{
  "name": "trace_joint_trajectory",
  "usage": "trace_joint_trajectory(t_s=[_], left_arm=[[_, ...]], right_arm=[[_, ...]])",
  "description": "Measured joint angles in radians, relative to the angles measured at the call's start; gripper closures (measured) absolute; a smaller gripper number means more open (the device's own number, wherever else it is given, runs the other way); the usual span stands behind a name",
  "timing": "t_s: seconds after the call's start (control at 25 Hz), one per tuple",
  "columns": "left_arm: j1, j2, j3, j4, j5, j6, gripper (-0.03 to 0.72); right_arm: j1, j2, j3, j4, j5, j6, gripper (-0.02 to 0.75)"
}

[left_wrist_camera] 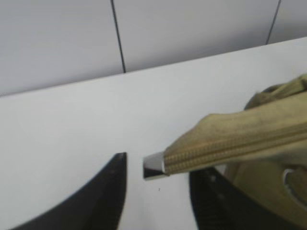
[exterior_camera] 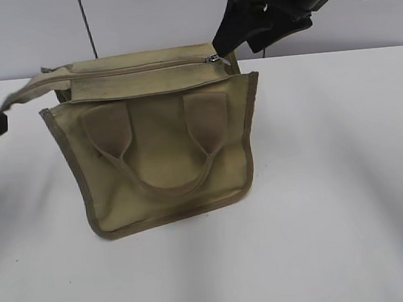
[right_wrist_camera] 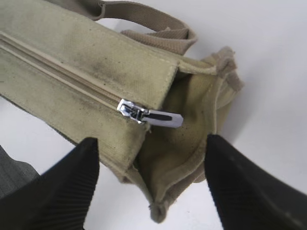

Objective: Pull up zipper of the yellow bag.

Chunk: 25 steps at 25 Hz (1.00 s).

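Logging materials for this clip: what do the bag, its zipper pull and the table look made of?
The yellow bag looks like matte woven canvas, scuffed grey near the zip. The zipper pull appears polished metal, with bright silver reflections. The table is a smooth white surface, possibly laminate; unclear.

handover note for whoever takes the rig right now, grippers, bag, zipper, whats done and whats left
Left gripper: at the left end of the zipper strip; a fingertip sits clear of the strip's metal end, gripper open, not holding it.
Right gripper: open, fingers either side of the silver pull, not touching it.
Yellow bag: upright on the white table, handles toward the camera.
Zipper: looks closed along the top, with the pull at the right end.
Left: confirm full closure, then withdraw both arms.
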Motion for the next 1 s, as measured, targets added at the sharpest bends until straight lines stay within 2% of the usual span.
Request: trace_joint_trajectory(t_s=[0.04,0.12,0.2,0.32,0.4,0.52,0.72,0.88,1.0], left_arm=[[-0.027,0.0,0.0,-0.007,0.077,-0.019,0.182],[-0.09,0.002,0.0,-0.058,0.237,-0.037,0.13],[-0.17,0.002,0.0,-0.116,0.361,-0.043,0.135],[-0.289,0.004,-0.005,-0.239,0.508,-0.013,0.176],[-0.359,-0.004,-0.027,-0.339,0.606,0.061,0.198],[-0.441,-0.041,-0.072,-0.457,0.74,0.173,0.208],[-0.507,-0.203,-0.174,-0.615,0.99,0.344,0.211],[-0.513,-0.397,-0.19,-0.708,1.141,0.476,0.195],[-0.513,-0.569,-0.191,-0.73,1.277,0.529,0.157]], right_arm=[[0.002,-0.006,0.0,-0.001,0.003,-0.002,0.202],[0.011,-0.02,0.0,-0.027,0.006,-0.002,0.186],[0.026,-0.038,0.0,-0.079,0.007,0.023,0.185],[0.057,-0.075,0.0,-0.225,0.028,0.094,0.185],[0.074,-0.108,0.0,-0.314,0.062,0.142,0.185],[0.079,-0.189,0.037,-0.37,0.09,0.176,0.185],[0.079,-0.448,0.274,-0.386,0.079,0.183,0.178],[0.079,-0.689,0.496,-0.386,0.082,0.183,0.141],[0.079,-0.862,0.633,-0.387,0.099,0.191,0.13]])
